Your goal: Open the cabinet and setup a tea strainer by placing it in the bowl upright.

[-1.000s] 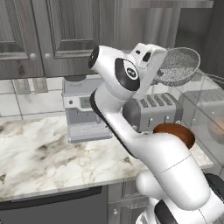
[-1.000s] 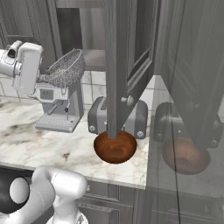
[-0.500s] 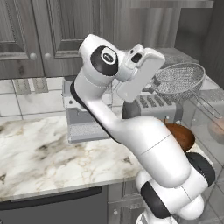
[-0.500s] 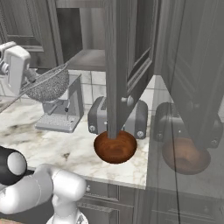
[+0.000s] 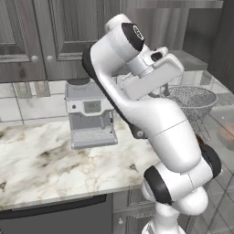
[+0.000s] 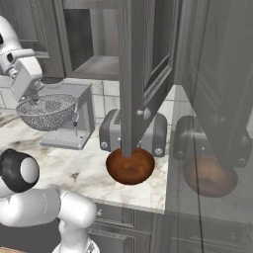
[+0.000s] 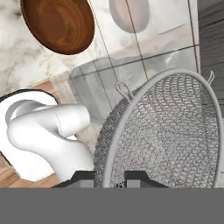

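**Strainer Carried Above Counter, Bowl Waiting to the Right**

The gripper (image 7: 110, 178) is being kept clamped on the rim of the tea strainer (image 6: 47, 111), which is being held mouth-up above the marble counter (image 6: 74, 163). The bowl (image 6: 130, 165) is lying lower and to the right, in front of the toaster (image 6: 132, 132), beneath the opened door of the cabinet (image 6: 141, 69). The fingertips are being seen low in the hand view, on either side of the rim.
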Available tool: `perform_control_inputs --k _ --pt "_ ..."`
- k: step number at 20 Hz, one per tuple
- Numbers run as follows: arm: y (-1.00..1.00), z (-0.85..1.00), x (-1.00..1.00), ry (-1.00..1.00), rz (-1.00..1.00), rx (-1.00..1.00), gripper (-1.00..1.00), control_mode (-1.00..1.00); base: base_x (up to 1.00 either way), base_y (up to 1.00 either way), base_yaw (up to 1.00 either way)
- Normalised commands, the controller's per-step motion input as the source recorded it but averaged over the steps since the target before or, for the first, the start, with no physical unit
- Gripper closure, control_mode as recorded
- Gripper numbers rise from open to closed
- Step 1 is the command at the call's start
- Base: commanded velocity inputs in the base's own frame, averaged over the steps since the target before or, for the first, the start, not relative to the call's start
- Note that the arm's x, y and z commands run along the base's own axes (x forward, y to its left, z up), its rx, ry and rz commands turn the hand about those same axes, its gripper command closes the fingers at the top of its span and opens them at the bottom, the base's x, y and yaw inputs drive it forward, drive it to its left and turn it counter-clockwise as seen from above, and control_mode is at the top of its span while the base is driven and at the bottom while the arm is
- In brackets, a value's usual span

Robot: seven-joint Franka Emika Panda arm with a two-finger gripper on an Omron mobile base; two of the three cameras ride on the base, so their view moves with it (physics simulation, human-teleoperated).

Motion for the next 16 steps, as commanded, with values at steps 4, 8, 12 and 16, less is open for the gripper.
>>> perform_control_inputs --k 4,8,12,16 --pt "-0.22 -0.15 -0.23 -0.04 0.0 0.31 1.0 -1.0 0.0 0.0 0.0" --pt "-0.1 -0.1 -0.45 0.0 0.08 0.2 1.0 -1.0 0.0 0.0 0.0" --pt "0.0 -0.1 -0.41 0.0 0.21 0.07 1.0 -1.0 0.0 0.0 0.0" --pt "0.0 -0.04 -0.07 0.0 0.33 0.0 1.0 -1.0 0.0 0.0 0.0"
